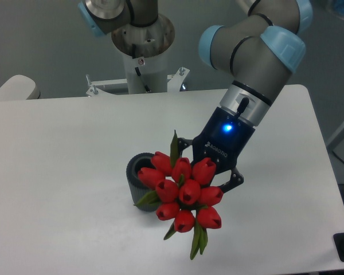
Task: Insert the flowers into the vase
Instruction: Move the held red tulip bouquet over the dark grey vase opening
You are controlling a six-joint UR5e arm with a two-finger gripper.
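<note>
The end effector (209,175) is closed around the stems of the red tulip bunch (180,186), with the buds pointing toward the camera. The dark grey ribbed vase (139,183) stands upright on the white counter (63,149), at about nine o'clock from the end effector. The buds cover part of its round mouth. I think the bunch must next tip stems down over that mouth.

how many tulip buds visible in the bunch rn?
10 red buds in the flowers, held by the gripper just right of the vase: three across the top, four in the middle row, three lower. More may be hidden behind these.
</note>
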